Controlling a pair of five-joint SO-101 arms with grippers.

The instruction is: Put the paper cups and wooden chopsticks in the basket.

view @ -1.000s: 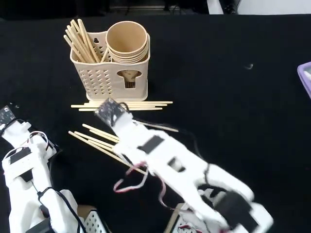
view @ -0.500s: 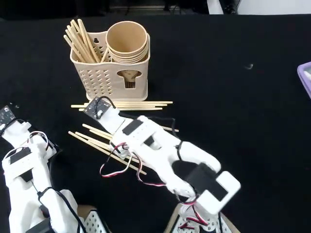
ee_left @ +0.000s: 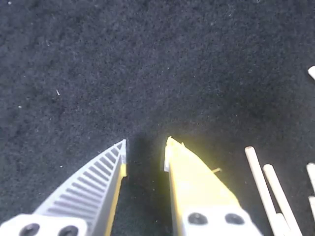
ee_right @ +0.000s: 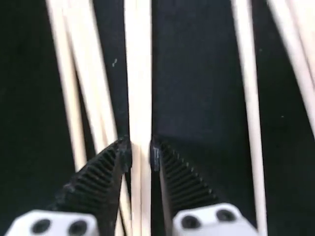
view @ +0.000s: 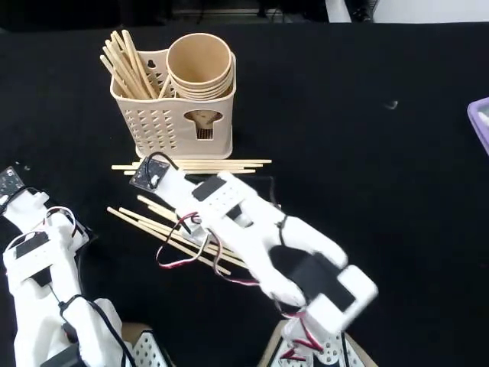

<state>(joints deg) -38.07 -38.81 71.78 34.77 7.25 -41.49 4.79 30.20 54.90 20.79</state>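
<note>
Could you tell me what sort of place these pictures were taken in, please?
Probably a robotics lab bench: a left arm and a right arm at a table draped in black cloth, with a basket holding paper cups, and loose chopsticks lying beside it.

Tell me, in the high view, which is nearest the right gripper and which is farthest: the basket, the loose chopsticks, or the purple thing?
1. Loose chopsticks: on the table, right at the right gripper.
2. Basket: just beyond them, toward the back left.
3. Purple thing: far away at the table's right edge.
</note>
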